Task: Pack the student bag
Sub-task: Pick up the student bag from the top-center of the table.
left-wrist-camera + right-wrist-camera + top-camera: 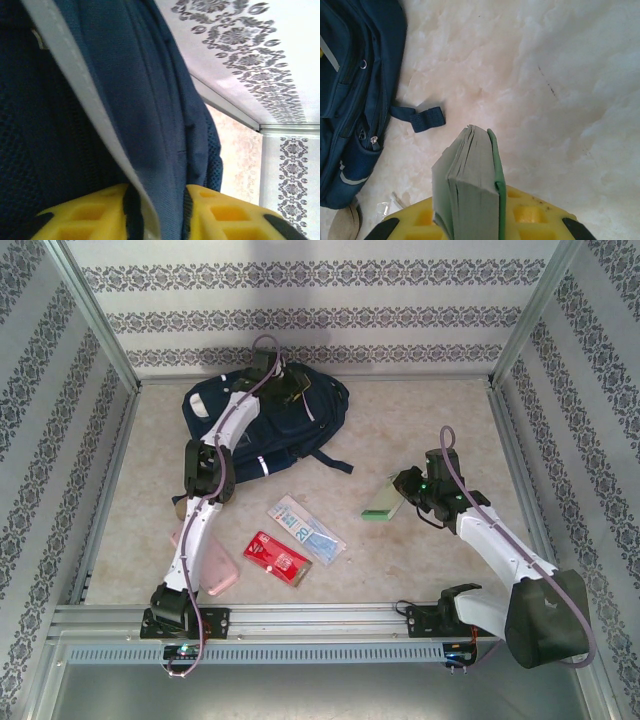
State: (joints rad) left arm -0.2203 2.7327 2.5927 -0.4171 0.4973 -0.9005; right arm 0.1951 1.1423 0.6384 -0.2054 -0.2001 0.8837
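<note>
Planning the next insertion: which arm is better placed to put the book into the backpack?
Right: the right gripper holds the green book, while the left gripper is busy pinching the backpack fabric.

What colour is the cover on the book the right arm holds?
Green; the book shows best in the right wrist view.

The student bag [290,435], a navy-blue fabric backpack with thin white stripes, lies slumped on the table [420,420] toward 11 o'clock, near the back wall. A dark strap trails from it toward 4 o'clock. A grey-white-edged fold of its top sits pinched between the jaws of the left gripper [159,220].
</note>
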